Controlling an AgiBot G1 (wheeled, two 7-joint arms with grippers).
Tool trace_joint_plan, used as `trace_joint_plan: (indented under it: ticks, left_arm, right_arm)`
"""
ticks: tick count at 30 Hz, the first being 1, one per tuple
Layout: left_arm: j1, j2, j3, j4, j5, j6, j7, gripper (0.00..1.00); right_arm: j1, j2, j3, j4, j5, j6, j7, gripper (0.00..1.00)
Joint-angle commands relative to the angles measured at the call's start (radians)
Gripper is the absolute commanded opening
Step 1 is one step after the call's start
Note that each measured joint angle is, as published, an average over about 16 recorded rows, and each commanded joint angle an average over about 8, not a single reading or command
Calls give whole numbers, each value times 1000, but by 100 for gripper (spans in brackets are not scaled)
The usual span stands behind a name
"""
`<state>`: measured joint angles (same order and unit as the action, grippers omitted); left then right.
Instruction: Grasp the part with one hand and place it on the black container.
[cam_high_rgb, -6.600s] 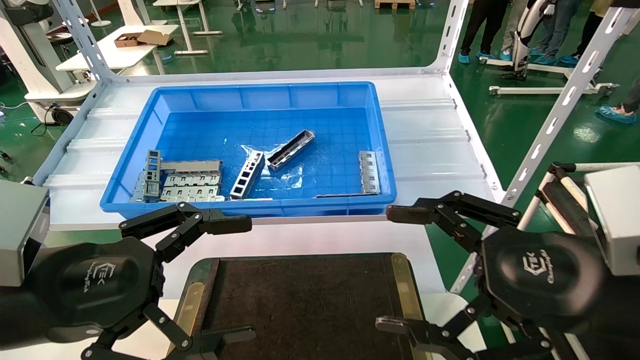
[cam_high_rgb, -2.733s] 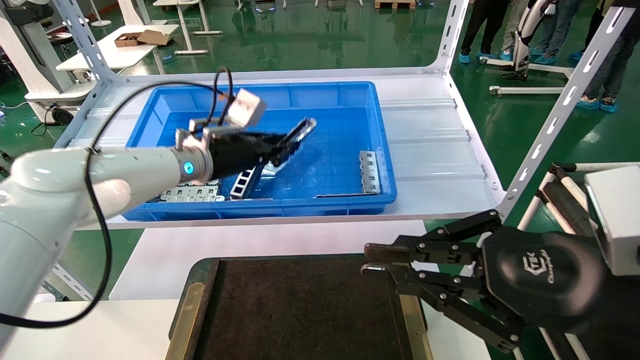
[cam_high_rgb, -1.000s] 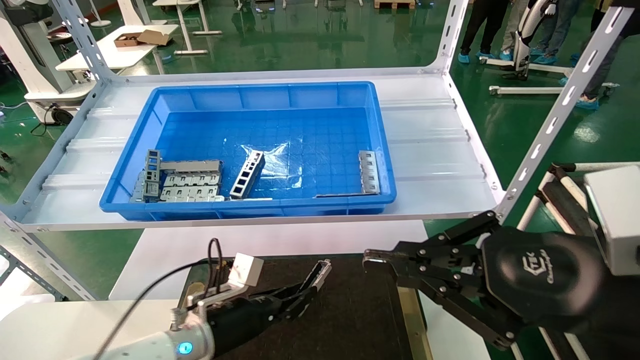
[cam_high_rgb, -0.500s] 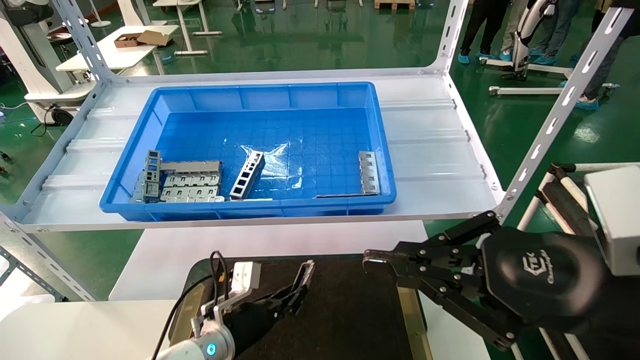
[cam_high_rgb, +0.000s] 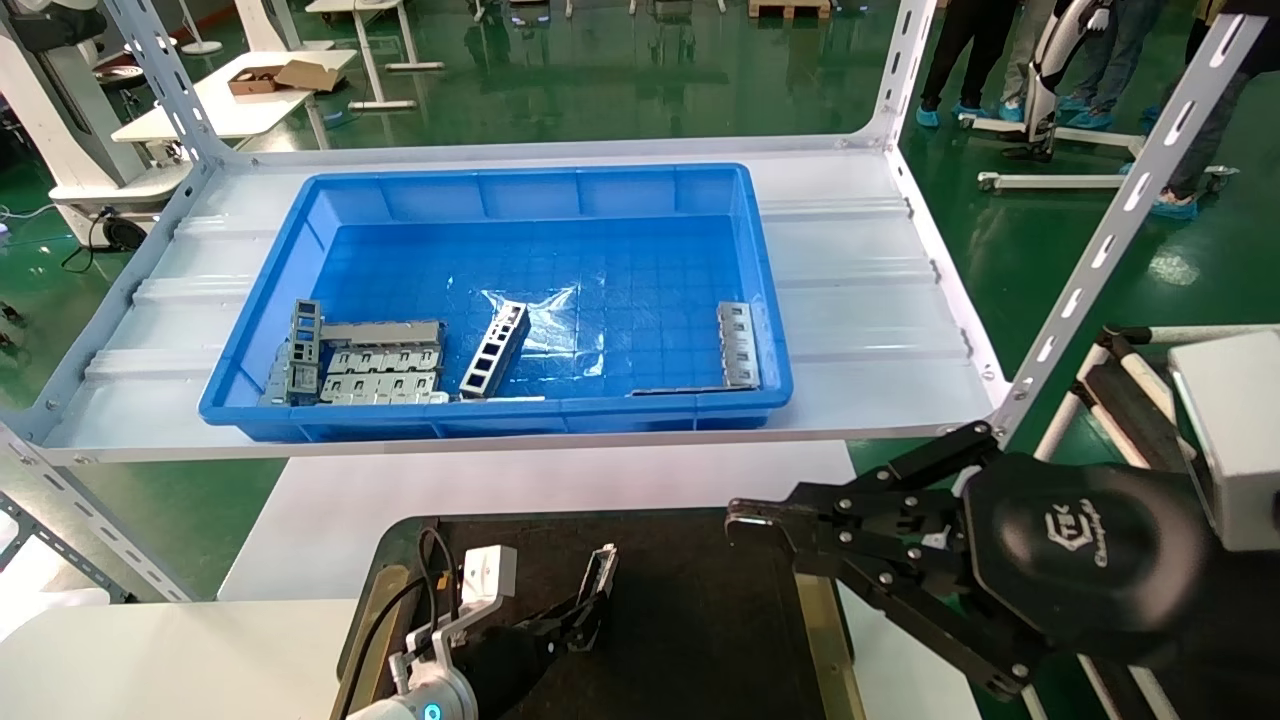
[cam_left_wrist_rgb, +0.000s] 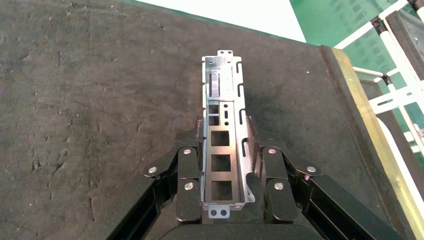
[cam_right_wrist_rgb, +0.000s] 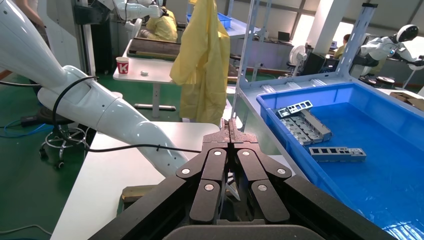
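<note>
My left gripper (cam_high_rgb: 585, 615) is shut on the part (cam_high_rgb: 602, 572), a slim grey metal channel. It holds the part low over the far middle area of the black container (cam_high_rgb: 690, 610). I cannot tell whether the part touches the mat. In the left wrist view the part (cam_left_wrist_rgb: 222, 145) lies lengthwise between the fingers (cam_left_wrist_rgb: 186, 170) of my left gripper (cam_left_wrist_rgb: 225, 131), its far end sticking out over the dark surface of the container (cam_left_wrist_rgb: 100, 100). My right gripper (cam_high_rgb: 740, 522) is shut and empty, hovering by the container's right brass strip (cam_high_rgb: 812, 610). It also shows in the right wrist view (cam_right_wrist_rgb: 230, 125).
A deep blue bin (cam_high_rgb: 760, 300) stands on the white shelf behind the container. It holds a ladder-like strip (cam_high_rgb: 495, 350), flat slotted plates (cam_high_rgb: 375, 368) and another grey piece (cam_high_rgb: 738, 343). Slanted shelf uprights (cam_high_rgb: 1100, 240) stand at the right. People stand far back.
My left gripper has carried the part lower and nearer to me over the black container. My right gripper has not moved.
</note>
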<state>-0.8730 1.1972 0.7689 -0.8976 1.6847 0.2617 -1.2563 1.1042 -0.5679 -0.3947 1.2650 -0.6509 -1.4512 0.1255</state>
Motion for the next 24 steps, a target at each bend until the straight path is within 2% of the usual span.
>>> trace_joint_plan:
  ticks: [1, 4, 5, 16, 24]
  left_arm:
    - [-1, 3, 5, 3, 18, -3, -24, 55]
    - [-2, 4, 10, 4, 45, 1, -59, 92]
    - [-3, 4, 11, 3, 55, 4, -70, 100]
    - [-13, -4, 19, -23, 166, 44, -200, 100]
    - [-15, -59, 15, -150, 265, 97, -274, 100]
  right_arm:
    - [0, 0, 0, 0, 0, 0, 0, 61]
    - [0, 0, 0, 0, 0, 0, 0, 95]
    - [0, 0, 0, 0, 0, 0, 0, 100]
    - [0, 0, 0, 0, 0, 0, 0, 100]
    - [0, 0, 0, 0, 0, 0, 0, 100]
